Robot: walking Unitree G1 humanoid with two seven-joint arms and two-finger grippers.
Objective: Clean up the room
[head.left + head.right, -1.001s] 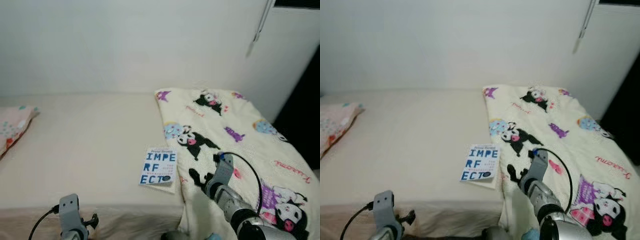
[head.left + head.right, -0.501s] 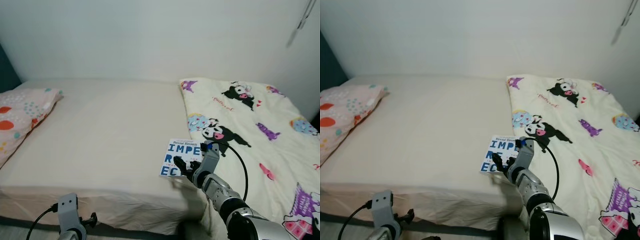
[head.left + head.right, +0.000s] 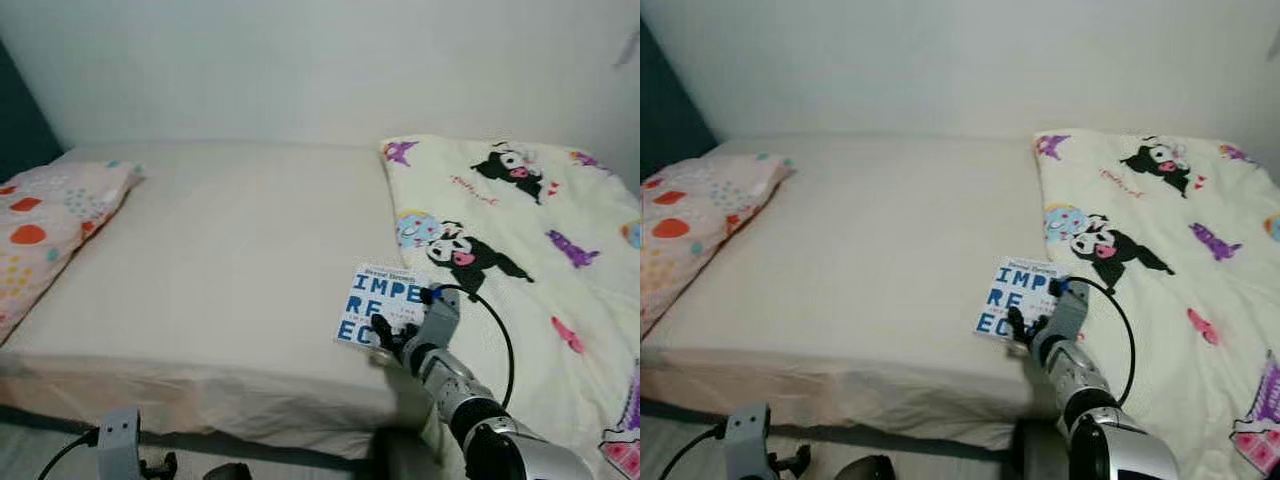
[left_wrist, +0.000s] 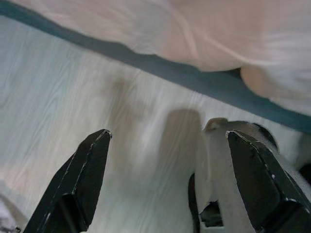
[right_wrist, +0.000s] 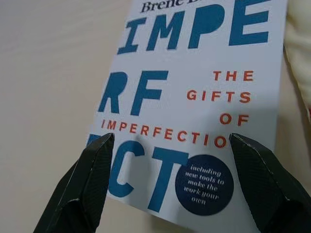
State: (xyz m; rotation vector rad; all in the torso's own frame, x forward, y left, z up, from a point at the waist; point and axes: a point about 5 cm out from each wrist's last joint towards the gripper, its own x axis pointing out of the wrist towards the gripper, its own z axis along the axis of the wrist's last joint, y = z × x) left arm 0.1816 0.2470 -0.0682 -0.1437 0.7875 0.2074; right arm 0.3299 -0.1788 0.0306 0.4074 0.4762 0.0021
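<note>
A: Right hand (image 3: 1024, 328) first, then down by size. It reaches out low over the bed's near edge, fingers spread wide apart and closed on nothing. From the wrist camera each black fingertip (image 5: 90, 182) sits at one side of the book's cover, which lies flat between them.

B: Noted. Left hand (image 4: 165, 179)?

A: Hangs idle below the mattress line, pointing down at pale wood floor (image 4: 73, 97). Fingers well apart, nothing between them.

B: Largest item?

A: Bed (image 3: 220, 260), cream sheet, taking up most of the head views, set against a plain white wall (image 3: 300, 60). Its sheet hangs over the near side with a dark band under it.

B: Next?

A: Blanket (image 3: 520, 230), cream with black-and-white cartoon figures and purple bits, covering the right part of the bed and draping over the front.

B: After that?

A: Pillow (image 3: 45, 220), pink with coloured spots, at the far left end of the bed, well apart from everything else.

B: And the book?

A: Book (image 3: 382, 305), white cover with big blue block letters and smaller red words reading "The Gifts of Imperfection". Flat on the sheet near the front edge, just beside the blanket's left border. Right hand is directly at its near end.

B: Smallest?

A: Black cable (image 3: 495, 320) looping off the right wrist, arched above the blanket.
</note>
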